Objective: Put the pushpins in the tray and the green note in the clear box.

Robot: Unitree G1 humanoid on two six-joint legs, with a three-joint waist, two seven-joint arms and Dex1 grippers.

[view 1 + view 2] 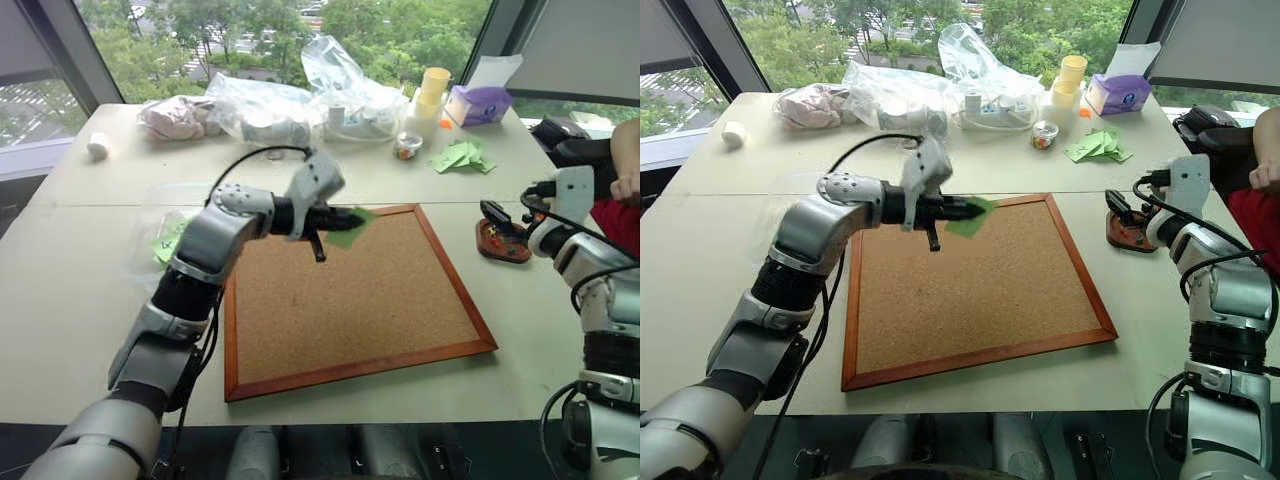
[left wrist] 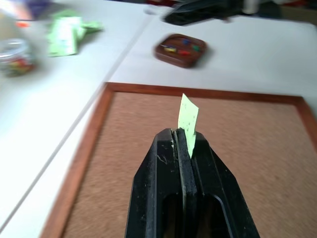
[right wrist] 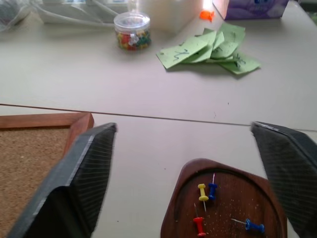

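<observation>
With the left gripper's (image 1: 345, 221) jaws pinched on the green note (image 1: 352, 229) and the right gripper's (image 3: 185, 163) jaws wide, the note should be carried level to the clear box (image 1: 165, 215) and released only inside.

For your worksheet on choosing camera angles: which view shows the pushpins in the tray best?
The right wrist view: the pushpins lie close up in the tray, with yellow, red and blue ones easy to tell apart. The left wrist view shows them as small coloured specks; the two eye views show the tray, with the pins hardly readable.

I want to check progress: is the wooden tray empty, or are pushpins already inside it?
Not empty. The tray holds several pushpins: yellow, red, blue and green, lying on its floor.
</observation>
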